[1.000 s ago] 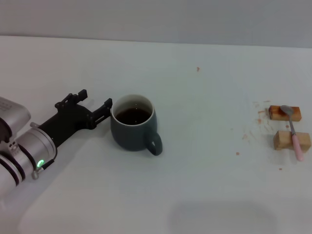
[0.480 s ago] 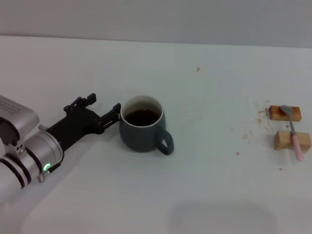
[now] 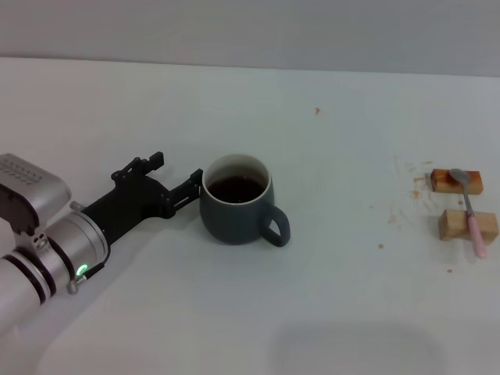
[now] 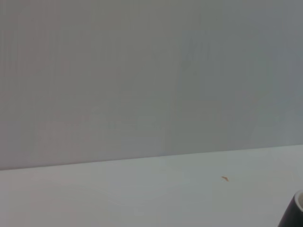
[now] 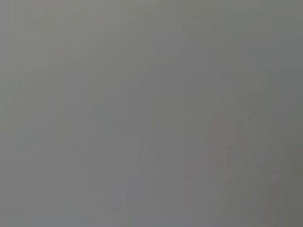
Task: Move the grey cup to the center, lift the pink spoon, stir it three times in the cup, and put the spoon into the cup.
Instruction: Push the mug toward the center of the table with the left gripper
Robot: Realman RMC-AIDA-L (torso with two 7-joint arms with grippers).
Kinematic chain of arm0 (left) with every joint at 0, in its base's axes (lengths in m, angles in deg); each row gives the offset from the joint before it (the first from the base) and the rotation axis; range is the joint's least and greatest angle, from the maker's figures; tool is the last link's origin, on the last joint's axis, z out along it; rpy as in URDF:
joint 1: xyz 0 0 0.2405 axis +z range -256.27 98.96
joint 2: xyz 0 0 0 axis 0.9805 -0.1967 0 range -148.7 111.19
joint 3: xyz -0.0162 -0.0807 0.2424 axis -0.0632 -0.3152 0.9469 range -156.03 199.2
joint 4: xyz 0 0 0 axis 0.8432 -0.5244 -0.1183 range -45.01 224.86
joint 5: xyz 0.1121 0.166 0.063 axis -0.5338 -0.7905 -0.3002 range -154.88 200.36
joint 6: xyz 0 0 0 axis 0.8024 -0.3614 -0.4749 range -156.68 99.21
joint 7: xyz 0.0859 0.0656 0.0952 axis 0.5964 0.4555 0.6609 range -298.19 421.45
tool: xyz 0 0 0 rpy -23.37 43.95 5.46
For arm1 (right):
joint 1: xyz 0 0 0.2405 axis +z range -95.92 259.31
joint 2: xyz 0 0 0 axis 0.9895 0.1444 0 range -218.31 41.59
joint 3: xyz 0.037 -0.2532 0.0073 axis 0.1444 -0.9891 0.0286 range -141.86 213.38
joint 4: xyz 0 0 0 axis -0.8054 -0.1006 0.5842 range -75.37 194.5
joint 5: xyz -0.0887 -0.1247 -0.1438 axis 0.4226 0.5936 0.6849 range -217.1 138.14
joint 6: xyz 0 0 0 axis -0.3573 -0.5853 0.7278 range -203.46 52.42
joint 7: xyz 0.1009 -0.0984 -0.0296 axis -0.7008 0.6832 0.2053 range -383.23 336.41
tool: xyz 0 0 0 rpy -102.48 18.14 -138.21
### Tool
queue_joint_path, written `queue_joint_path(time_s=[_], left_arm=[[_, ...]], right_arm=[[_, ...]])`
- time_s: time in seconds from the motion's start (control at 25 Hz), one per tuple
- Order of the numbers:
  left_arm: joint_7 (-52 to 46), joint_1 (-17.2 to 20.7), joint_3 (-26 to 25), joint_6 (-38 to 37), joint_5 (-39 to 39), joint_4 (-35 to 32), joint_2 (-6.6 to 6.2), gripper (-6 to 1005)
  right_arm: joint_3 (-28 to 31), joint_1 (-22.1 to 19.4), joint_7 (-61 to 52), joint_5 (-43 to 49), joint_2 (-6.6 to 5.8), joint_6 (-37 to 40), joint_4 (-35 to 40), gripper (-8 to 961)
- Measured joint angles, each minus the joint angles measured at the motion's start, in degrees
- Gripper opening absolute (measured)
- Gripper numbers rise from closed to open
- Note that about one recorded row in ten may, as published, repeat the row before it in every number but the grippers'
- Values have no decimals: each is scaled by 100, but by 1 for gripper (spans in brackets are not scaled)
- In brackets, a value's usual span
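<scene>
The grey cup (image 3: 234,209), a dark blue-grey mug holding dark liquid, stands on the white table (image 3: 328,297) left of the middle, its loop handle turned to the front right. My left gripper (image 3: 179,166) lies low on the cup's left side, open, and its nearer fingertip (image 3: 198,176) touches the cup's wall; the cup is not between the fingers. A sliver of the cup (image 4: 296,215) shows in the left wrist view. The pink spoon (image 3: 471,212) lies far right across two tan wooden blocks (image 3: 466,225). My right gripper is out of view.
Small brown crumbs (image 3: 408,195) are scattered on the table left of the blocks, and a lone speck (image 3: 317,110) lies farther back. A grey wall (image 3: 250,31) stands behind the table. The right wrist view shows only plain grey.
My left gripper has slid rightward across the table, and the cup has moved right with it, toward the middle. The spoon and blocks have stayed put.
</scene>
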Motion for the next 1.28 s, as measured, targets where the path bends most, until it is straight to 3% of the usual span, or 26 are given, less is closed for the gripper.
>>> queue_joint_path(time_s=[1.28], left_arm=[[-52, -37, 533, -36, -1, 298, 27, 830]], right_arm=[[4, -342, 116, -2, 15, -238, 68, 818]])
